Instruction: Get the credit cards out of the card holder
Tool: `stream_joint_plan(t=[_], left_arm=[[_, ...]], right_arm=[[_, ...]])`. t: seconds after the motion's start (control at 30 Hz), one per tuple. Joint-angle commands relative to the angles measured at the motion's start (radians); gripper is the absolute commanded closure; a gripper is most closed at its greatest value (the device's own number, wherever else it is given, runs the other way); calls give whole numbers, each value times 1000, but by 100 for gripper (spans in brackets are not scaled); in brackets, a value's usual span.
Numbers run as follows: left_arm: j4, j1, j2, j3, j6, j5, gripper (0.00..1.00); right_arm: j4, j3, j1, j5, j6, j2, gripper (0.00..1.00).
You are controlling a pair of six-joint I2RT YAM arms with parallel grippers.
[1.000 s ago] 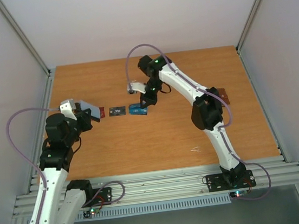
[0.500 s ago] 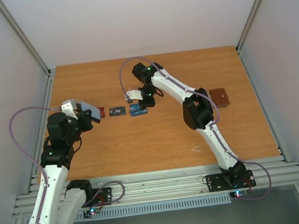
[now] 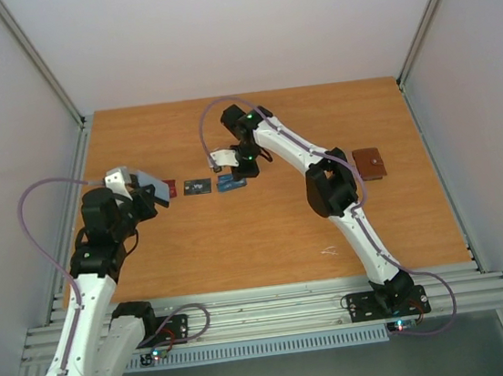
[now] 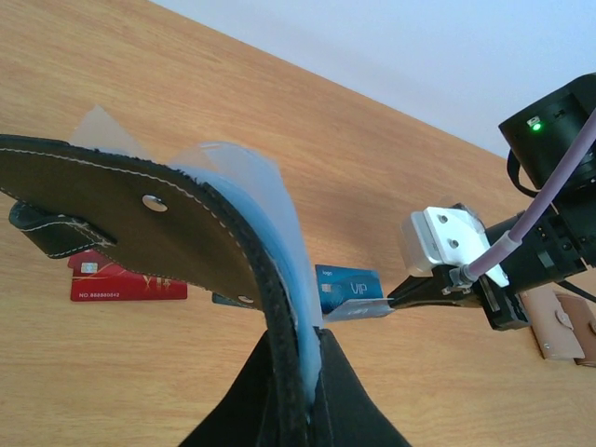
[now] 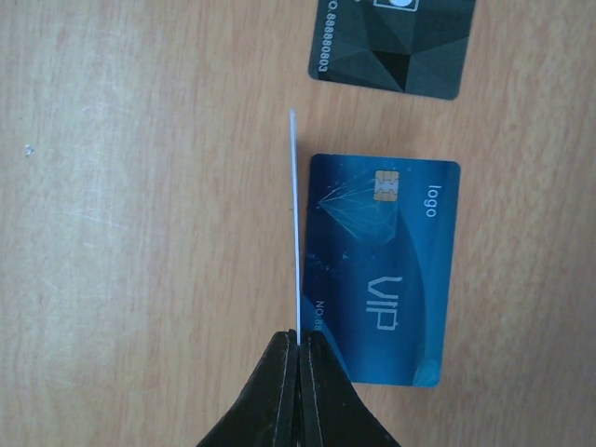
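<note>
You are looking into a robotics lab test cell: a wooden desk [image 3: 267, 241] is boxed in by plain white panels [image 3: 241, 24] at 9, 12 and 3 o'clock. The left arm [image 3: 85, 291] and right arm [image 3: 368, 238], both cabled, are bolted to a slotted aluminium rail [image 3: 267, 313] at 6 o'clock.

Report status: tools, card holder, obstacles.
Left tool shut on card holder, lifted. Right tool shut on thin card, edge-on by blue card. On table: black card, red card. No obstacle seen.
</note>
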Motion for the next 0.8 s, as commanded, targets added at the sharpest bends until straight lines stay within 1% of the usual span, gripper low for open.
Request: stream_joint_plan(t=[0.0, 0.1, 0.13, 0.23, 0.27, 0.33, 0.4, 0.5, 0.63, 0.77], left_arm=[[75, 6, 8, -10, 20, 2, 100], [80, 6, 8, -9, 24, 4, 100], [79, 8, 6, -8, 29, 2, 100], [80, 6, -1, -12, 35, 1, 100], [81, 7, -2, -13, 34, 2, 100], [81, 7, -6, -17, 31, 6, 100], [79, 5, -11, -16, 29, 9, 100], [71, 6, -15, -14, 31, 9, 100], [77, 7, -9, -19, 30, 13, 100], [80, 7, -5, -17, 22, 18, 100]], right_arm=[[24, 42, -4, -37, 60, 13, 99], [66, 43, -18, -128, 216, -50, 99], [82, 40, -30, -182, 278, -72, 99], [98, 42, -50, -230, 350, -113, 99], [93, 42, -51, -226, 344, -119, 99], [39, 41, -51, -222, 261, -117, 99], [-19, 46, -51, -179, 180, -105, 99], [-80, 38, -51, -126, 113, -95, 99], [-83, 12, -45, -104, 74, -76, 99], [-55, 13, -35, -85, 70, -49, 99]])
